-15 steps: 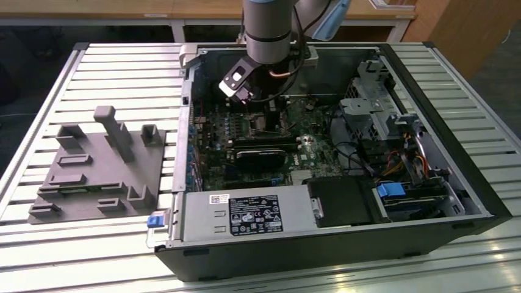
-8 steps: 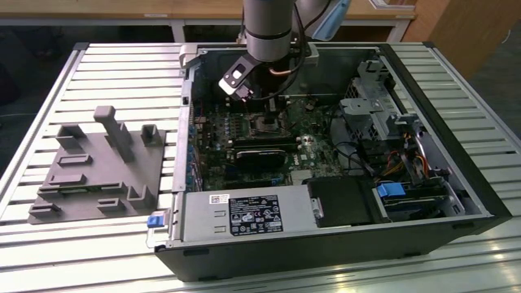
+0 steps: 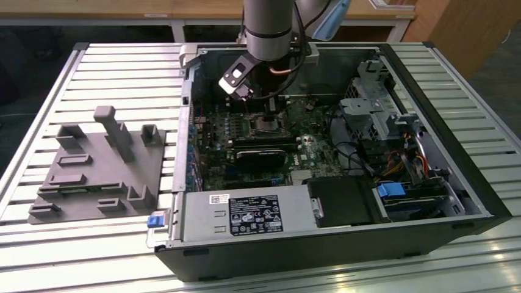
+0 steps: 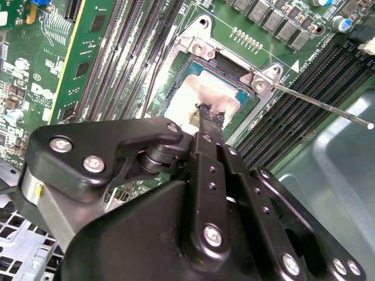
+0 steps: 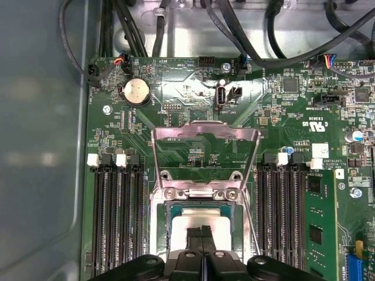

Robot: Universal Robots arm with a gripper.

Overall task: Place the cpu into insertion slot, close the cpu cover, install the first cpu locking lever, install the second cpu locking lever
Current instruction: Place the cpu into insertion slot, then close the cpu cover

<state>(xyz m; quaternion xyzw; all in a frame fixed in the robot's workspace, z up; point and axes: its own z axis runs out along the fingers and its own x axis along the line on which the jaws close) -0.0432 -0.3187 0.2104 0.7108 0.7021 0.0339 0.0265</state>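
Over the insertion slot (image 5: 157, 234), the arm (image 3: 267, 24) points straight down, fingers (image 5: 196, 234) together touching the cpu (image 5: 183, 227).

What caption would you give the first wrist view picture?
Gripper tip at the cpu lying in the insertion slot, cpu cover open.

High oblique exterior view; both wrist views hug insertion slot (image 5: 157, 234) (image 4: 183, 70).
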